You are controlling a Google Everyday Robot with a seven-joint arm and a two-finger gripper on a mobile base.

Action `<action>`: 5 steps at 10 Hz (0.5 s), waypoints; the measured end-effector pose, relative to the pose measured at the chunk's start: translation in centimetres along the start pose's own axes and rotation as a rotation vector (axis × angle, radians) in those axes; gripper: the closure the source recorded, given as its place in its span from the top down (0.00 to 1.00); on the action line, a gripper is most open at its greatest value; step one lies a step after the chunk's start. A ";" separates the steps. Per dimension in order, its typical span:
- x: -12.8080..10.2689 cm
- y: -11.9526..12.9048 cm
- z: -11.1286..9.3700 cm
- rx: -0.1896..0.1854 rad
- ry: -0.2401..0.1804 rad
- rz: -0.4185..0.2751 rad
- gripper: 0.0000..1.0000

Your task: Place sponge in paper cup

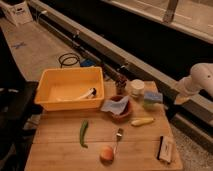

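Sponge [152, 99]: soft-looking rectangular block, pale blue upper face over a yellow-green body, lying flat on the far right part of the wooden table [60, 150]. It sits just right of the paper cup [136, 88]; whether the two touch cannot be told. Paper cup: short white cylinder, upright, mouth up, with the sponge outside it.

Table: light wood planks, seams running left to right. Far left on it is a yellow plastic tub [50, 102], rectangular with rounded corners and smooth walls; a white utensil [86, 94] lies inside. Near the middle, a round brown bowl [122, 116] holds a crumpled grey-blue cloth [115, 105]. Just right of the bowl lies a yellow elongated piece [142, 121]. Nearer are a slim curved green pepper [83, 133], a metal fork [118, 139], a round orange fruit [106, 153] at the fork's near end, and a flat black-and-white rectangular item [165, 148] at the near right corner.

Gripper [180, 96]: at the end of the white, smooth-shelled arm [201, 76] that enters from the right edge. It hangs off the table's far right side, right of the sponge, apart from both sponge and cup. Spread or pressed together: cannot tell
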 end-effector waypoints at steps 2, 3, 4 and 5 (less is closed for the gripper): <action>-0.1 -0.1 0.0 0.000 -0.001 -0.002 0.62; -0.1 -0.1 0.0 0.000 -0.001 -0.002 0.62; -0.1 0.0 0.0 0.000 -0.001 -0.001 0.62; -0.1 0.0 0.0 0.000 -0.001 -0.001 0.62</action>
